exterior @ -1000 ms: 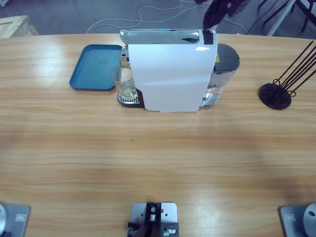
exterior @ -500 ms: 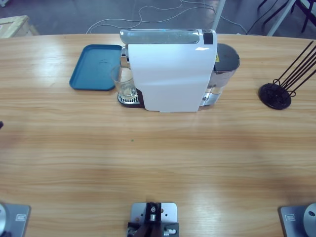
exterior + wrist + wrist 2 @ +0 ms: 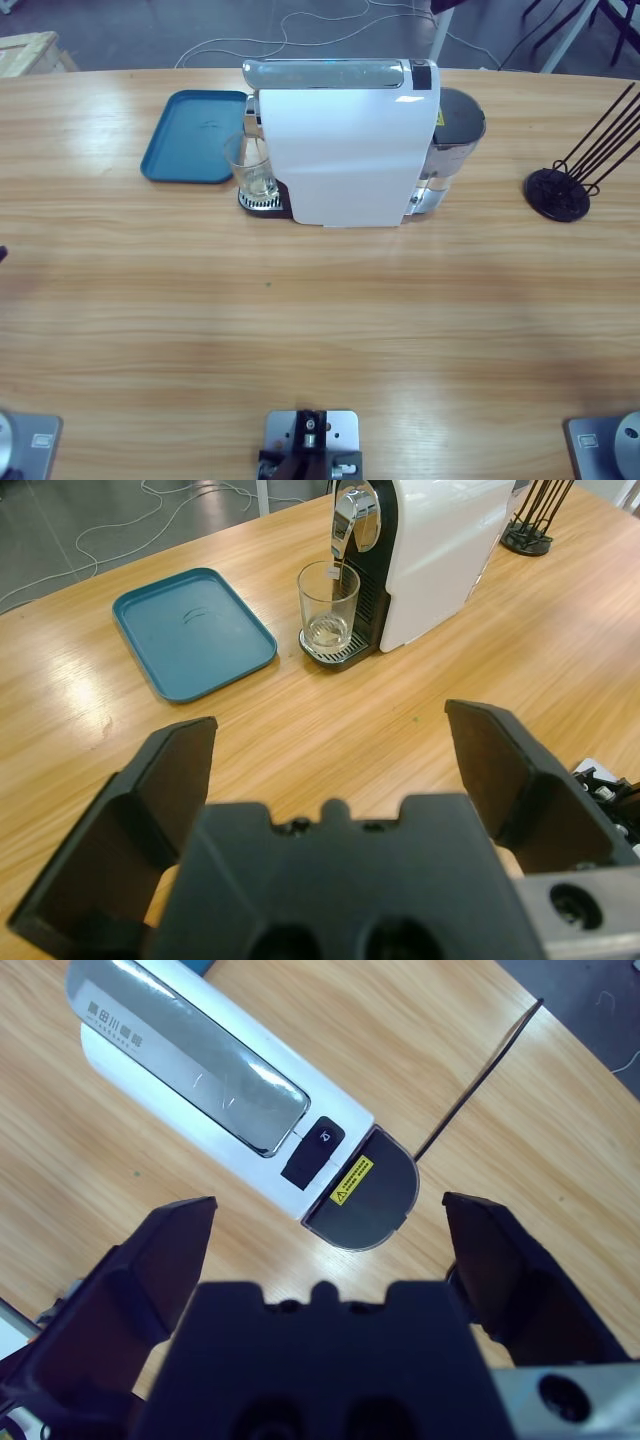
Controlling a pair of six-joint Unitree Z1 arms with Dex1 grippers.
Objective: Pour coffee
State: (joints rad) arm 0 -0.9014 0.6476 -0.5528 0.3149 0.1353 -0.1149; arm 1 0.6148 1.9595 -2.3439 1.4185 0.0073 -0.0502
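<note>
The left gripper [image 3: 330, 770] gapes wide and empty, facing the glass [image 3: 328, 603] under the white machine's [image 3: 440, 550] spout. The right gripper [image 3: 330, 1250], equally wide and empty, hangs above the machine's black button [image 3: 314, 1149].

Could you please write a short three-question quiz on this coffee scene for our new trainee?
1. True or false: the glass tumbler stands on the blue tray.
2. The left gripper is: A) open and holding nothing, B) shut on the tumbler, C) shut on the tray.
3. Fill in: seen from above, the right gripper looks down on the top of the white ____.

Key
1. False: it stands on the machine's drip grate, under the spout, beside the tray.
2. A.
3. Coffee machine.
</note>
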